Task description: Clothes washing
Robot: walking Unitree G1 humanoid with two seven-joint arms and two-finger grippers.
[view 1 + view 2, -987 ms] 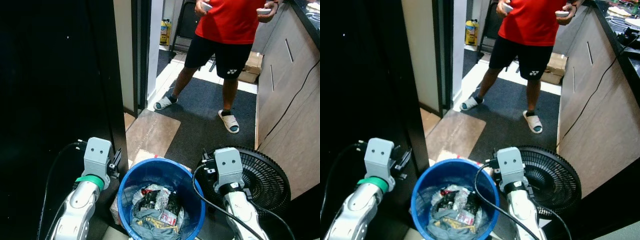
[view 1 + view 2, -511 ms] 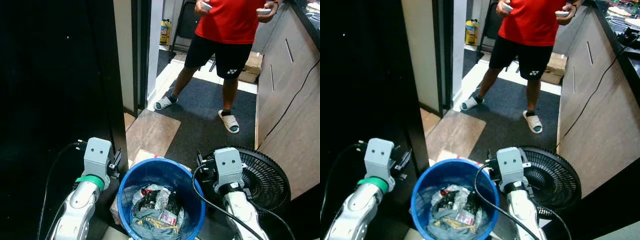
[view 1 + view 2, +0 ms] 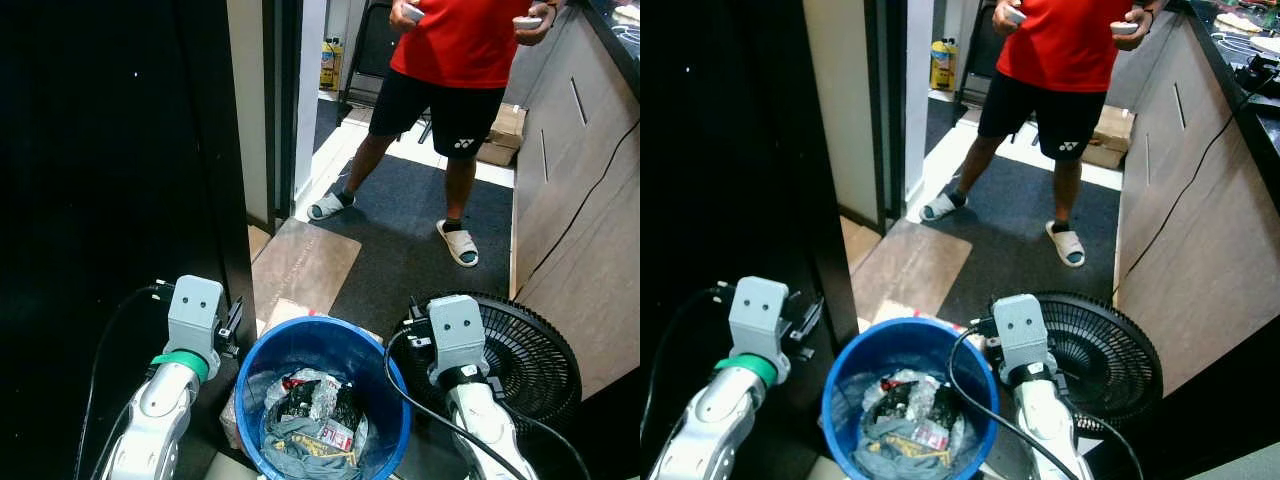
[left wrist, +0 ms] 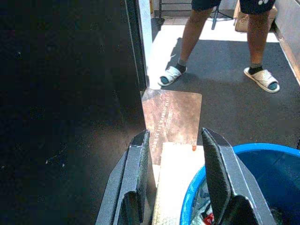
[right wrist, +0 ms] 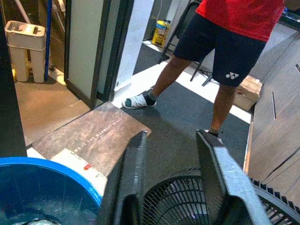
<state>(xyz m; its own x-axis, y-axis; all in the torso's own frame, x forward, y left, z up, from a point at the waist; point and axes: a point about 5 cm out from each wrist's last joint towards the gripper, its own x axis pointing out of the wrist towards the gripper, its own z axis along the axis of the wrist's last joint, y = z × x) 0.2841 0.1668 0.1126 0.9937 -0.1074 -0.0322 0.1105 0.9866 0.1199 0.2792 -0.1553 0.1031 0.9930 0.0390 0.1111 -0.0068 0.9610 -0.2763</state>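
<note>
1. Barely begun, by the look of it: no washer reached, nothing lifted out.
2. Black wire-grille fan [image 3: 535, 355], round and lying flat on the floor, touching the bucket's right side.
3. Blue plastic bucket [image 3: 385, 375], round and glossy, on the floor between both arms; crumpled grey clothes [image 3: 300, 440] inside among crinkly wrappers.
4. Left end effector [image 4: 176, 180] and right end effector [image 5: 171, 180]: rigid black fingers spread apart, holding nothing, flanking the bucket rim.

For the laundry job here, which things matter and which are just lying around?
For the job:
- blue bucket
- clothes piled inside it
- left tool and right tool, open either side of it

Lying about:
- black fan
- brown mat
- person
</note>
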